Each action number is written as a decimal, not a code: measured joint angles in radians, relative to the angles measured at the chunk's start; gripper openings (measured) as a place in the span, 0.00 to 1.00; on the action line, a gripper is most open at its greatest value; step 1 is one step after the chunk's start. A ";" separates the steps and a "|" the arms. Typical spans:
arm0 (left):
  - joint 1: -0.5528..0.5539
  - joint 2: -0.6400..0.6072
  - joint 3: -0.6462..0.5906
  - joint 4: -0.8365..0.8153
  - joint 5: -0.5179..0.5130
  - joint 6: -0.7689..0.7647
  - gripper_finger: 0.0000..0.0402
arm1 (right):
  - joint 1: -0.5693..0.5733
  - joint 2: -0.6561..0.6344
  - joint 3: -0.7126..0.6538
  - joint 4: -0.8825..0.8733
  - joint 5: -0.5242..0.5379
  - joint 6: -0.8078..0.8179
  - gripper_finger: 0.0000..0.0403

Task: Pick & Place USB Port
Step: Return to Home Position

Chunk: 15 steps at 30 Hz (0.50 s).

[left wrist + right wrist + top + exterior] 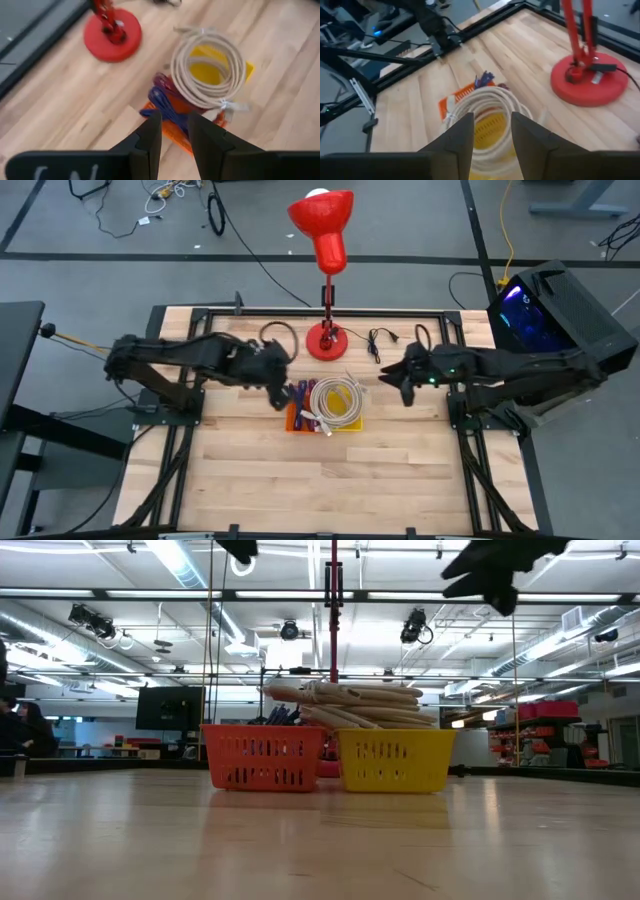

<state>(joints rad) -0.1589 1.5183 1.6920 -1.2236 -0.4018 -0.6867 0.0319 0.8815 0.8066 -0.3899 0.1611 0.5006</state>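
An orange basket (299, 418) and a yellow basket (348, 418) stand side by side mid-table. A coiled beige cable (335, 401) lies across the tops of both, bound by a white tie (227, 104). Blue and purple cables (162, 100) stick out of the orange basket (175, 135). My left gripper (279, 388) hovers open above the orange basket's left side, high over it in the low view (240, 548). My right gripper (402, 387) hangs open in the air to the right of the yellow basket (396, 760), fingers toward the coil (482, 112). Neither touches anything.
A red desk lamp stands on its round base (326, 340) just behind the baskets, its pole and shade (325, 225) leaning toward the far edge. A black cord (385, 340) lies right of the base. Bare wood stretches toward the near edge (320, 480).
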 joint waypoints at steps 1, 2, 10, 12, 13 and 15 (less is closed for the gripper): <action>-0.010 -0.020 0.000 -0.010 -0.023 -0.012 0.25 | 0.011 -0.020 0.000 -0.026 0.014 0.009 0.33; -0.022 -0.042 0.000 -0.019 -0.047 -0.027 0.25 | 0.021 -0.040 0.000 -0.060 0.023 0.012 0.33; -0.140 -0.228 0.001 -0.068 -0.247 -0.162 0.25 | 0.074 -0.137 0.000 -0.088 0.077 0.011 0.33; -0.182 -0.261 0.002 -0.143 -0.299 -0.225 0.25 | 0.079 -0.164 0.000 -0.100 0.089 0.001 0.33; -0.203 -0.275 0.002 -0.189 -0.319 -0.269 0.25 | 0.081 -0.180 0.000 -0.114 0.096 -0.004 0.33; -0.247 -0.298 0.002 -0.268 -0.353 -0.356 0.25 | 0.082 -0.211 0.000 -0.137 0.110 -0.001 0.33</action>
<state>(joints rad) -0.4054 1.2200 1.6936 -1.4918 -0.7551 -1.0426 0.1135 0.6706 0.8070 -0.5273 0.2708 0.5000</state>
